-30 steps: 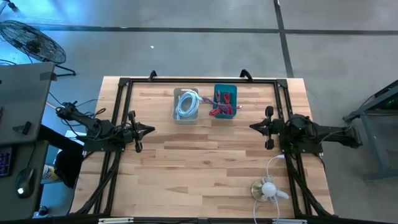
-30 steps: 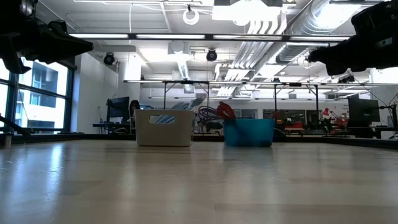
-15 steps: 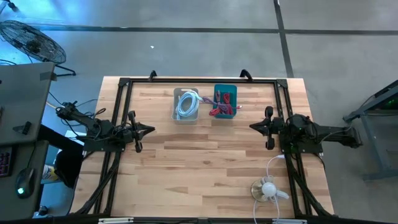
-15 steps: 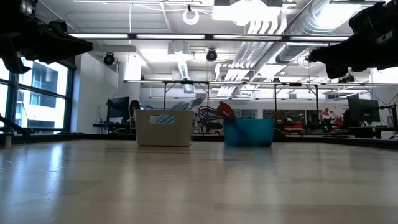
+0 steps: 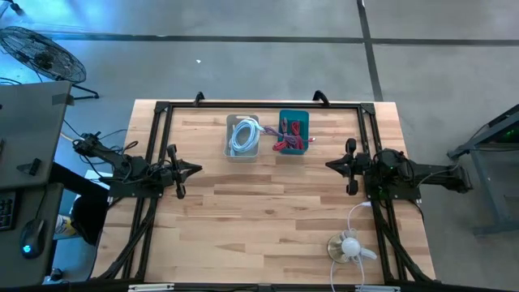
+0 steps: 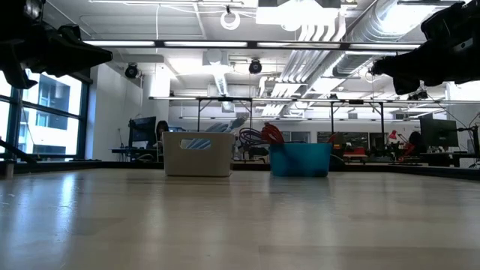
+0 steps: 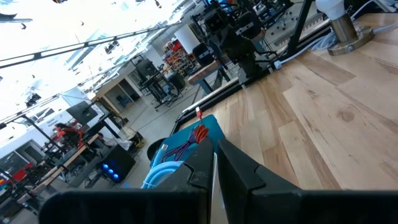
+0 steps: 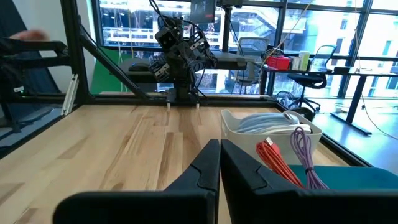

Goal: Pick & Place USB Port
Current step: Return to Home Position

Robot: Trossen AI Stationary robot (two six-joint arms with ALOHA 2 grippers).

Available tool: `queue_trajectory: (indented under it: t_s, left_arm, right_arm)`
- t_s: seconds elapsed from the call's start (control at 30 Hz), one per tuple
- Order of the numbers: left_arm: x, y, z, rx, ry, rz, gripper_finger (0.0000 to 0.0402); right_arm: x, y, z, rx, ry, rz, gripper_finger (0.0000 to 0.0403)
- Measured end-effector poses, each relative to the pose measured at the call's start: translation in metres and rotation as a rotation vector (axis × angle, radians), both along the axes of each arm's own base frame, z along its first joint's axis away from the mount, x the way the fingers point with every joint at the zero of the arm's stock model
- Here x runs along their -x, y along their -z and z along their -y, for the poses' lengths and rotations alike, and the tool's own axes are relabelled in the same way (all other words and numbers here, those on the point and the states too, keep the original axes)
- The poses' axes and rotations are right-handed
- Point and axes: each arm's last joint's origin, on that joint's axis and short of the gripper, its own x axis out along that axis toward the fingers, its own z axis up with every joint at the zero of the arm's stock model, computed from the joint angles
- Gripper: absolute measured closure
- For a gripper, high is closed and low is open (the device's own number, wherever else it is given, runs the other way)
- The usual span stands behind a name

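As left arm (image 5: 134,169) faces right arm (image 5: 397,172) edge-to-edge, mid-table (image 5: 268,207) lies bare.

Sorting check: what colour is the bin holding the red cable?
The bin is blue, clearest in the high view.

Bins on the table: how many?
2. The gray bin sits near the far edge, holding a pale blue cable; the blue bin is beside it, holding red and violet cables.
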Motion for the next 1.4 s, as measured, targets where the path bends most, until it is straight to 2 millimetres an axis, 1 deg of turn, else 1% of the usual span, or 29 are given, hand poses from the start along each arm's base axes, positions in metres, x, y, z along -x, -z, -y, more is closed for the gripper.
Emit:
queue_trajectory:
  t_s: [0.77, 1.03, 1.4]
  left_arm:
    - [0.0, 0.0, 0.0, 0.001, 0.014, 0.006, 0.0383]
    - [-0.003, 0.0, -0.014, 0.0, -0.124, 0.006, 0.0383]
    - [-0.004, 0.0, -0.025, -0.001, -0.248, 0.006, 0.0383]
  right_arm:
    - [0.0, 0.0, 0.0, 0.0, -0.001, 0.002, 0.0396]
    - [0.0, 0.0, 0.0, 0.0, -0.001, 0.002, 0.0395]
    - [0.0, 0.0, 0.0, 0.0, -0.001, 0.002, 0.0396]
